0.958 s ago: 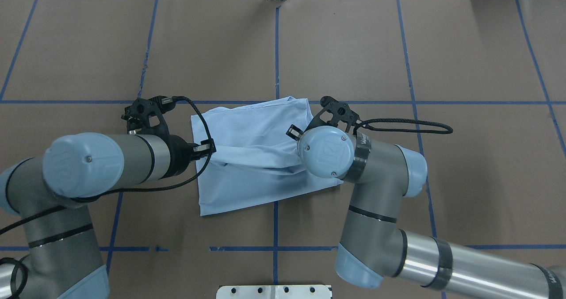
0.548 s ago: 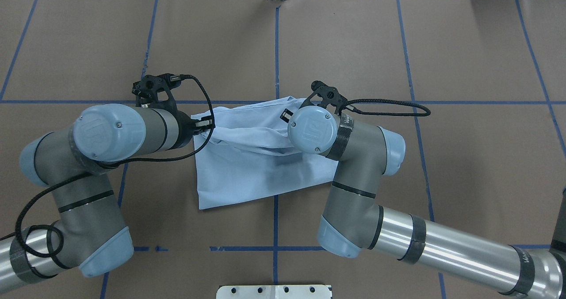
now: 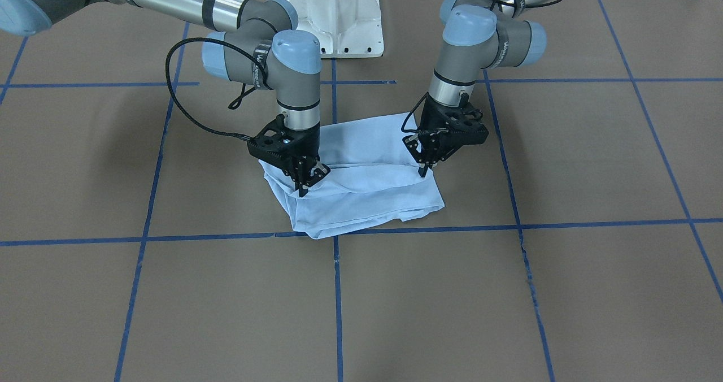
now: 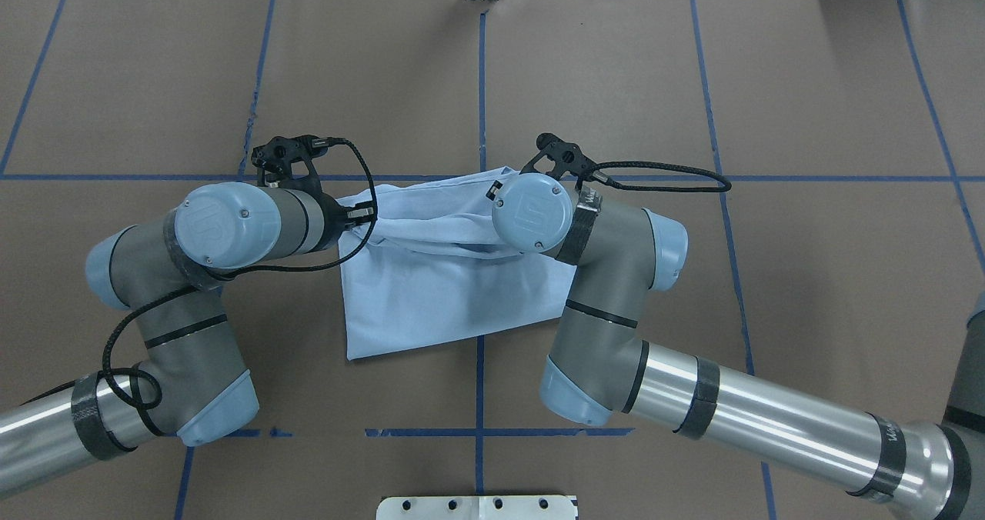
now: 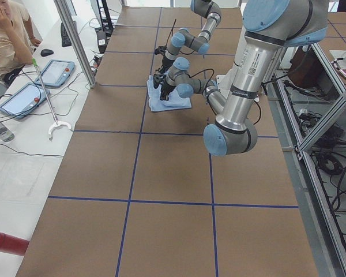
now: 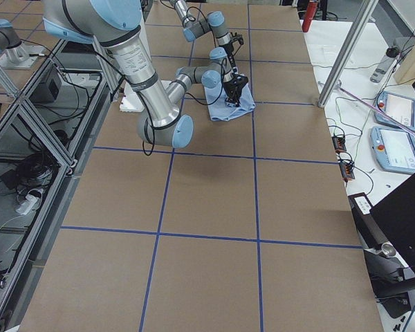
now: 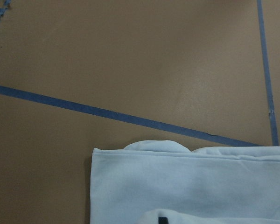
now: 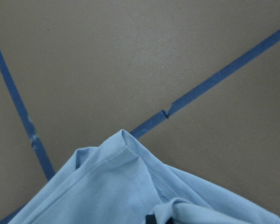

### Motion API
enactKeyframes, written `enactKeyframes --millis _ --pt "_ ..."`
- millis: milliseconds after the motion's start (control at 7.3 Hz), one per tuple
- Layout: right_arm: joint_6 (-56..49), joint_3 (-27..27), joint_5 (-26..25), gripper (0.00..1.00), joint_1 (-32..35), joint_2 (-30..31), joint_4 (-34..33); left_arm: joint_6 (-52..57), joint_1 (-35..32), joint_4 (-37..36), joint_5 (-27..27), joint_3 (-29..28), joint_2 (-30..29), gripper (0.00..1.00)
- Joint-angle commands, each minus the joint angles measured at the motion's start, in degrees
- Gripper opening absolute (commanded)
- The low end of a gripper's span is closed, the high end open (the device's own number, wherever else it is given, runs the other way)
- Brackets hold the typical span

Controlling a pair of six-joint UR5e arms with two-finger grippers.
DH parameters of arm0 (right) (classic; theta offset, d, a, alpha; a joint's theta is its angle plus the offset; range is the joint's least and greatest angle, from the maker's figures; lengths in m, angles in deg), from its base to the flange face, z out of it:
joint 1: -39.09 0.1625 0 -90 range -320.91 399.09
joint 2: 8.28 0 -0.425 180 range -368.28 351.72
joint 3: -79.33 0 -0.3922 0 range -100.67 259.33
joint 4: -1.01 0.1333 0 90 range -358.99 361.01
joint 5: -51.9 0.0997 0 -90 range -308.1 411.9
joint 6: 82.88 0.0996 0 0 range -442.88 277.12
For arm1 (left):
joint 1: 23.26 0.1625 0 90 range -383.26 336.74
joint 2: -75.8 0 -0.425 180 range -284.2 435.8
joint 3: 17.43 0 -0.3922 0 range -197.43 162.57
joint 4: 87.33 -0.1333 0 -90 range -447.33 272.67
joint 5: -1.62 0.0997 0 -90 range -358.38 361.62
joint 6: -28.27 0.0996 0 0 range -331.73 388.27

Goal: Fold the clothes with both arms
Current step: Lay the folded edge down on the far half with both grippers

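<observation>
Mid-fold, likely. Left gripper and right gripper each pinch a raised fold of the shirt at table centre. Next: lay fold toward far edge, release.

Brown table w/ blue tape grid; lt blue T-shirt mid-table

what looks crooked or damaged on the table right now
The T-shirt lies askew to the blue tape grid, its near edge slanting and its lifted fold bunched between the left gripper and right gripper. The tape is frayed at one spot and nicked at another.
</observation>
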Motion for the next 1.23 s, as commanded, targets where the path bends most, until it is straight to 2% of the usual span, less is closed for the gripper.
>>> enactKeyframes --millis 0,137,274,411,548,684,958,1095 --pt "-0.2 -3.5 0.0 0.00 0.3 -0.2 4.2 0.3 0.0 0.8 -0.1 -1.1 0.0 0.04" --pt "-2.3 -3.6 0.0 0.72 1.0 -1.0 4.3 0.4 0.0 0.8 -0.1 -1.1 0.1 0.94" --pt "-3.8 -3.5 2.4 1.00 2.2 -2.5 3.9 2.2 -0.2 0.8 -0.2 -0.8 0.0 1.00" --pt "-5.0 -3.1 5.9 1.00 2.8 -2.8 3.7 5.0 -1.6 0.9 -0.9 -0.2 0.0 1.00" --pt "-8.3 -2.2 6.3 1.00 2.7 -3.0 3.6 7.7 -4.5 0.8 -8.4 -0.2 0.1 1.00" --pt "-10.9 -1.0 6.4 1.00 2.7 -2.5 3.6 10.6 -6.9 1.2 -12.1 0.0 0.1 1.00" --pt "-17.9 2.2 5.1 1.00 -2.2 -0.9 2.2 10.6 -7.1 1.2 -12.1 -0.1 0.1 1.00" --pt "-23.1 2.1 1.7 1.00 -4.7 -0.4 1.4 10.6 -7.1 1.2 -12.2 -0.1 0.1 1.00"
